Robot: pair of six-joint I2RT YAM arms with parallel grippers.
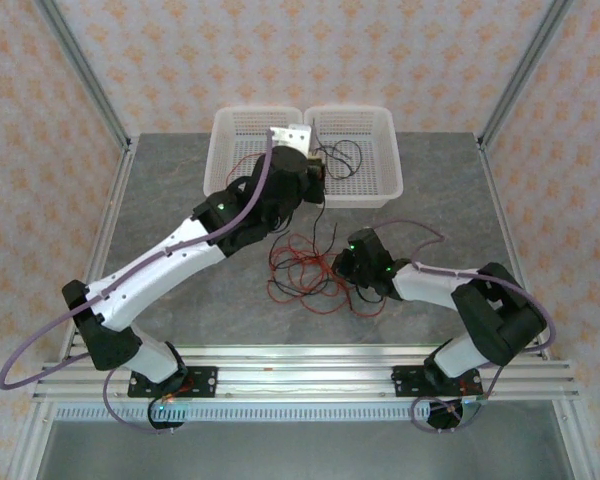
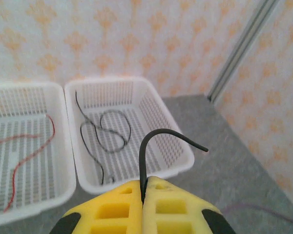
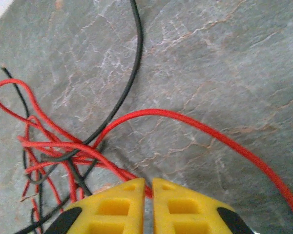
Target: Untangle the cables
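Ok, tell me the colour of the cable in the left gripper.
Black cable, best seen in the left wrist view.

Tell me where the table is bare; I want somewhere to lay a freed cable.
Bare table lies right of the right basket and left of the left basket. The centre is crowded: red and black cables sprawl there.
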